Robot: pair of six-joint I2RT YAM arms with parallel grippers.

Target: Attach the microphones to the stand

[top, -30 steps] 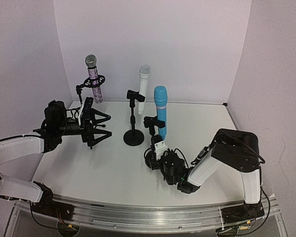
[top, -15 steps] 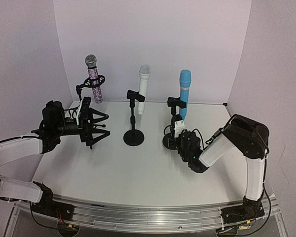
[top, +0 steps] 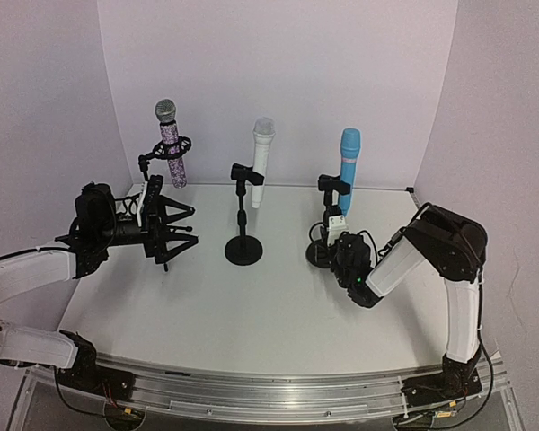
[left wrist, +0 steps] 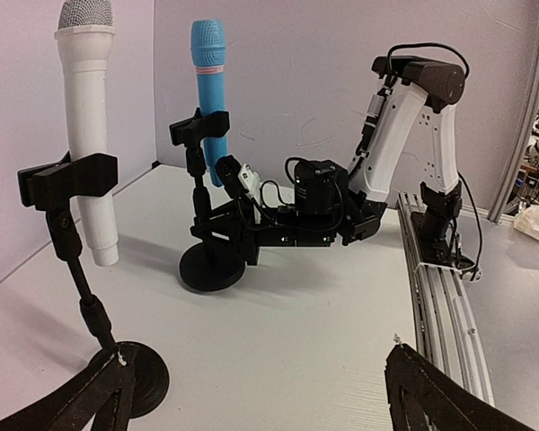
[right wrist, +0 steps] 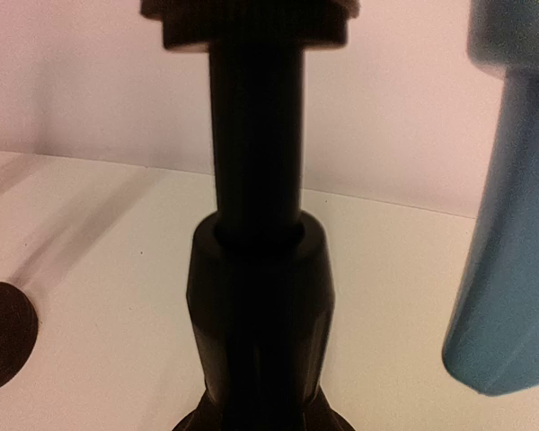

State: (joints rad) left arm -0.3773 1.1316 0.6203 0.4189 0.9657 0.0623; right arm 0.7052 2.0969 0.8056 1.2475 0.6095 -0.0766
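Note:
Three microphones stand clipped upright in black stands along the back: the glittery purple one [top: 172, 148] at the left, the white one [top: 261, 162] in the middle, the light blue one [top: 349, 169] at the right. My right gripper [top: 331, 241] is low on the table, shut on the lower pole [right wrist: 256, 180] of the blue microphone's stand [left wrist: 208, 260]. The blue microphone [right wrist: 512, 269] hangs just right of that pole. My left gripper [top: 175, 229] hovers wide open and holding nothing, between the purple and white microphones' stands; its fingers [left wrist: 436, 395] frame the bottom of the left wrist view.
The middle stand's round base [top: 243, 251] sits on the table left of my right gripper and shows as base [left wrist: 130, 377] close to my left fingers. White walls close in the back and both sides. The aluminium rail [top: 269, 391] runs along the near edge.
My right gripper has slid the blue microphone's stand from the front centre back and to the right, into line with the other two. The left arm has barely moved.

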